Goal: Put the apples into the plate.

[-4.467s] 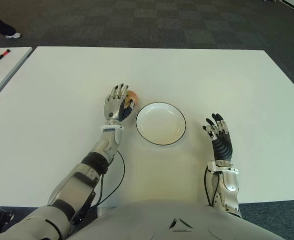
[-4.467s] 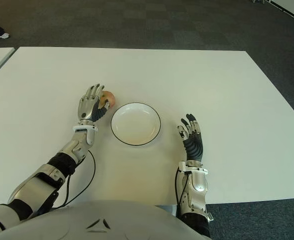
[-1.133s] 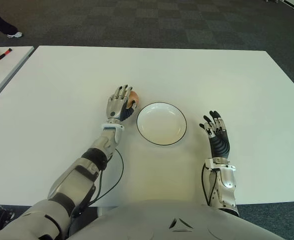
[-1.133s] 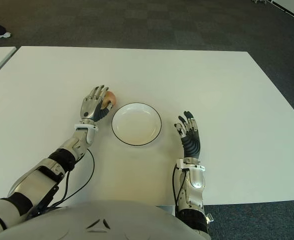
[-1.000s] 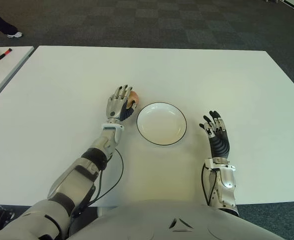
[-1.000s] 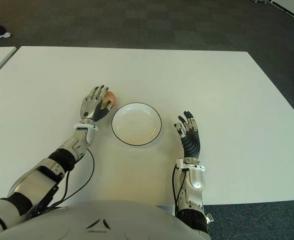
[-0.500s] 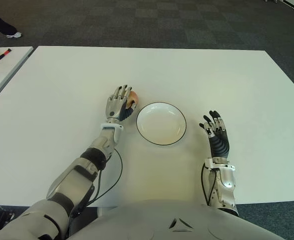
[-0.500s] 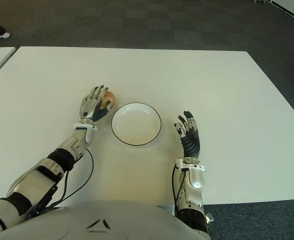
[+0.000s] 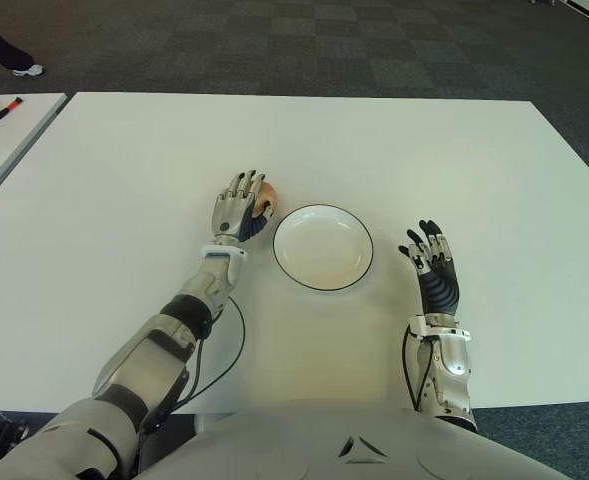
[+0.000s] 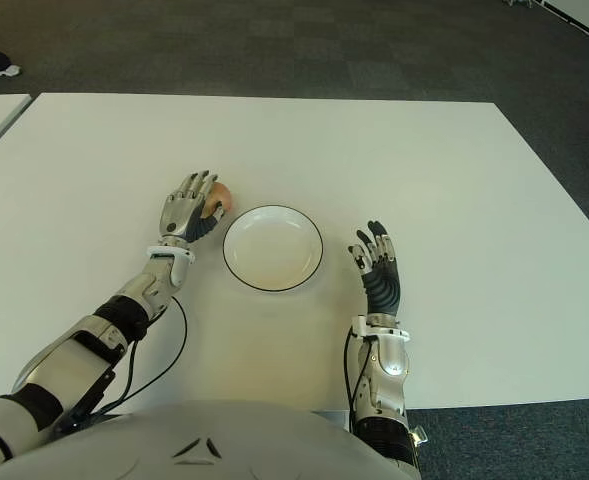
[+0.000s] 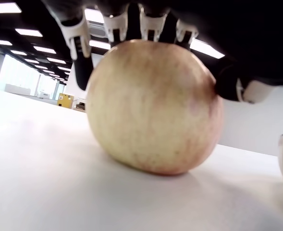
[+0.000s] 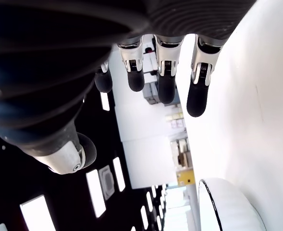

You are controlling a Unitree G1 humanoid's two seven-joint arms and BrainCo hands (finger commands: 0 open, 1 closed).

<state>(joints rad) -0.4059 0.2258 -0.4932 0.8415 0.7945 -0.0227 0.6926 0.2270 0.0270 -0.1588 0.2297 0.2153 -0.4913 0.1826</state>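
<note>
One yellow-pink apple [image 9: 266, 197] sits on the white table [image 9: 124, 200], just left of the white, dark-rimmed plate [image 9: 323, 248]. My left hand [image 9: 240, 203] lies over the apple. In the left wrist view its fingertips [image 11: 117, 26] touch the top of the apple [image 11: 153, 106] and the thumb presses its side; the fruit still stands on the table. The plate holds nothing. My right hand [image 9: 430, 262] shows to the right of the plate, fingers [image 12: 160, 72] spread and holding nothing. The plate's edge [image 12: 227, 207] shows in the right wrist view.
A second white table [image 9: 4, 130] stands at the far left with a marker [image 9: 7, 105] on it. A person's shoe [image 9: 24, 70] shows on the dark carpet beyond. A cable [image 9: 236, 345] trails from my left forearm.
</note>
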